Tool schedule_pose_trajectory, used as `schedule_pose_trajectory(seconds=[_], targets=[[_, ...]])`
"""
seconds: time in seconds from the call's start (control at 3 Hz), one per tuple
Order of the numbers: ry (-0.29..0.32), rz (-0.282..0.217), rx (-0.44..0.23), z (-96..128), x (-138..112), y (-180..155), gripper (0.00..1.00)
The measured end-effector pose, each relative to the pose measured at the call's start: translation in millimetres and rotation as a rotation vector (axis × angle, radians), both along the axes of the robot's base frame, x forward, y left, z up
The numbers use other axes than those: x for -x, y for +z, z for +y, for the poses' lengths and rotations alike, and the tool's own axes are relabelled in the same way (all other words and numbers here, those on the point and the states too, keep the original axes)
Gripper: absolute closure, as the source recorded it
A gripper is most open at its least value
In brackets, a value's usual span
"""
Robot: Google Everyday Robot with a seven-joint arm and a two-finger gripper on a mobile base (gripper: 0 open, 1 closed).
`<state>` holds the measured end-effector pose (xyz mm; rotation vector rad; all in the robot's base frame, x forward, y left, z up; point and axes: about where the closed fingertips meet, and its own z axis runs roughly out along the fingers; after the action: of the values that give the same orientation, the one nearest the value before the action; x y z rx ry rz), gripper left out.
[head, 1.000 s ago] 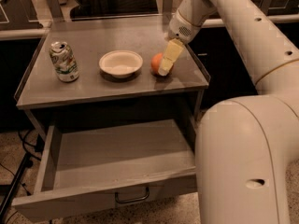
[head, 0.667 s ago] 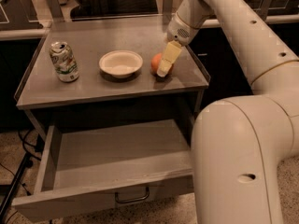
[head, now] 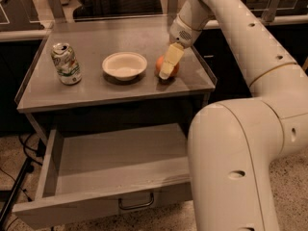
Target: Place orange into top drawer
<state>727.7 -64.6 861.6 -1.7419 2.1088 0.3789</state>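
The pincer [head: 168, 64] is down at the orange [head: 159, 63], which sits on the table [head: 120, 94] just right of the white bowl [head: 124, 65]. Whether the pincer has closed on the fruit cannot be told. A sound grasp would straddle the orange's middle and squeeze gently before lifting it toward the open top drawer [head: 96, 207]. Counted: one orange, one bowl, one drink can [head: 66, 63], one drawer.

- One view, set high before the table's [head: 72, 93] front edge, facing down and across to its far edge.
- Close in: the arm [head: 231, 153] fills the right side; the drawer [head: 110, 203] meets the bottom.
- The gripper [head: 167, 70] sits near the table's right edge, at the orange [head: 159, 63].
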Motion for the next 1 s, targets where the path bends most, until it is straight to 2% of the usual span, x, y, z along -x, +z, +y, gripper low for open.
schedule_pose_trajectory(seconds=[0.33, 1.0], targets=[[0.003, 0.006, 0.000, 5, -6, -4, 0.00], [-0.044, 0.020, 0.018, -3, -11, -18, 0.00]])
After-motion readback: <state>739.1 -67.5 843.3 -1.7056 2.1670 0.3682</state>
